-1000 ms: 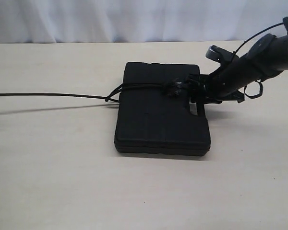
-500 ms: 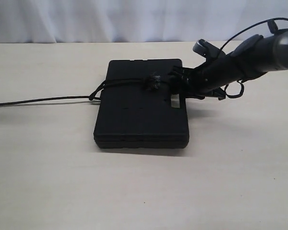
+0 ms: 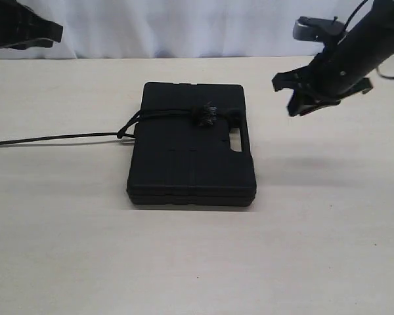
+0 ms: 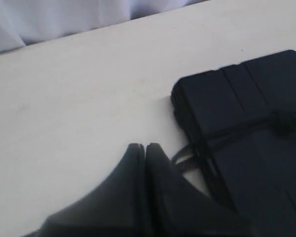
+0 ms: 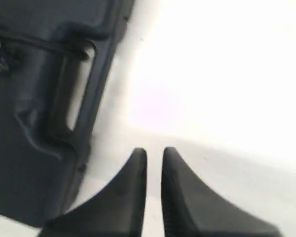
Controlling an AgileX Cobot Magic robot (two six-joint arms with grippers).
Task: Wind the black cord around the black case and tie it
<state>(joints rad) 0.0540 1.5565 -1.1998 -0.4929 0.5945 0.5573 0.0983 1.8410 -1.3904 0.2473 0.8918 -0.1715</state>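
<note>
The black case (image 3: 190, 164) lies flat in the middle of the table. The black cord (image 3: 59, 138) runs in from the left edge and wraps across the case's far part. It ends in a frayed knot (image 3: 203, 115) near the handle slot (image 3: 238, 141). My left gripper (image 3: 52, 29) hangs at the far left, well away from the case, shut on nothing; its wrist view shows the tips (image 4: 144, 146) pressed together, above the case (image 4: 256, 98) and the cord (image 4: 232, 131). My right gripper (image 3: 287, 97) is raised right of the case, slightly open and empty (image 5: 155, 153), with the case (image 5: 24, 98) to one side.
A pale cloth backdrop (image 3: 184, 26) closes the far edge of the light table (image 3: 197, 262). The cord's loose length lies across the left half of the table.
My right gripper has let go at the knot and lifted away to the right. The case has slid left. The left gripper has come into view at the far left.
</note>
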